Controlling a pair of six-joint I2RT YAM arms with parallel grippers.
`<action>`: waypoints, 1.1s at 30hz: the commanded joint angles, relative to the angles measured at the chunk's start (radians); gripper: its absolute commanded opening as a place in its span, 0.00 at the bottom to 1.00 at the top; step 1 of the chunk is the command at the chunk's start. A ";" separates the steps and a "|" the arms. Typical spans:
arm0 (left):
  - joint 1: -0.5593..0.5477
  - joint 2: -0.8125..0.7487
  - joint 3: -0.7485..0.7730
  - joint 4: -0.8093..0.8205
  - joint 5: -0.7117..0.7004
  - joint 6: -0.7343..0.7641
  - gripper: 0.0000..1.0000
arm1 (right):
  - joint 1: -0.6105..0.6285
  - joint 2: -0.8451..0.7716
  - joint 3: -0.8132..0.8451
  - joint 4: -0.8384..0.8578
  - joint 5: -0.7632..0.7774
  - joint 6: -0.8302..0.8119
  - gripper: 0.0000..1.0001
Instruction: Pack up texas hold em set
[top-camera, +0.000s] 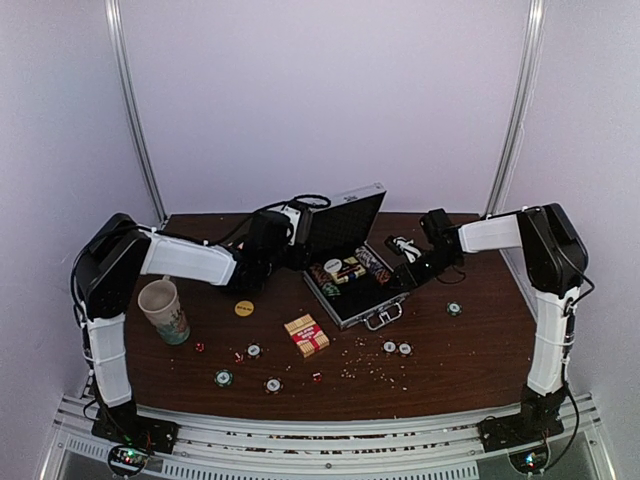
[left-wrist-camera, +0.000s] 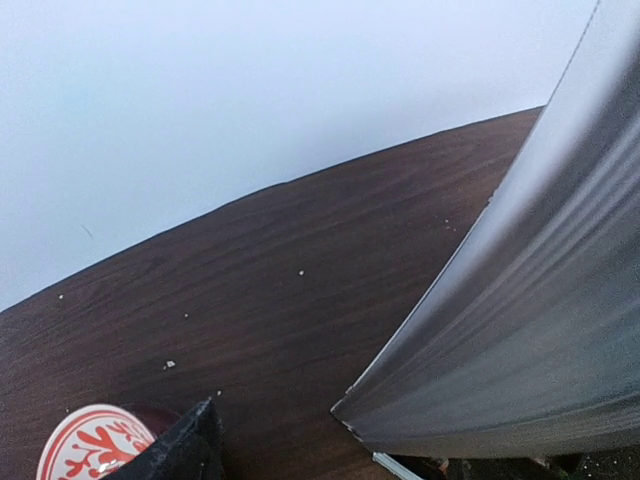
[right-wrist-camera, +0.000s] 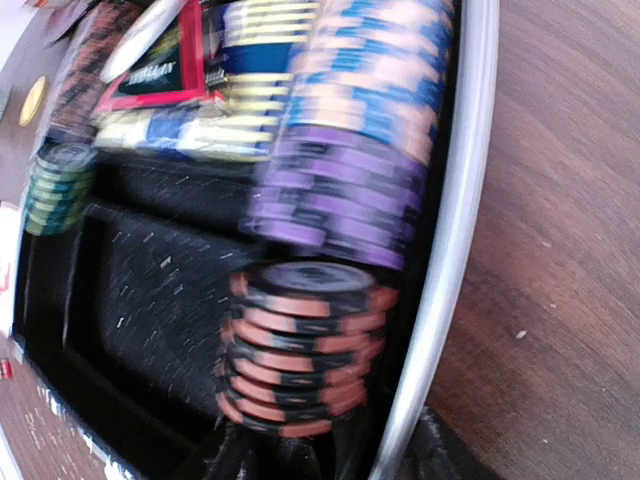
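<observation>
The open case (top-camera: 352, 285) sits mid-table, chips (top-camera: 389, 347) scattered before it. Left gripper (top-camera: 295, 243) behind the lid (top-camera: 345, 215), right gripper (top-camera: 410, 270) at the rim (both are open); I'd steady the case, slot chips edgewise.

No writing is legible. The print on the red-yellow card box (top-camera: 307, 335), the dark mark on the round yellow disc (top-camera: 244, 308) and the red-framed dark pack label (right-wrist-camera: 165, 62) inside the silver aluminium case (right-wrist-camera: 462, 200) are too blurred to read.
</observation>
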 joint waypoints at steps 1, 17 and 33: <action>-0.007 0.039 0.090 0.038 0.075 0.055 0.78 | 0.009 -0.029 -0.062 -0.118 -0.138 -0.058 0.60; 0.001 0.059 0.139 0.022 0.072 0.070 0.78 | 0.019 -0.107 -0.112 -0.134 -0.254 -0.057 0.64; 0.016 0.028 0.169 -0.065 0.100 0.079 0.80 | -0.122 -0.155 -0.107 -0.165 -0.274 -0.110 0.65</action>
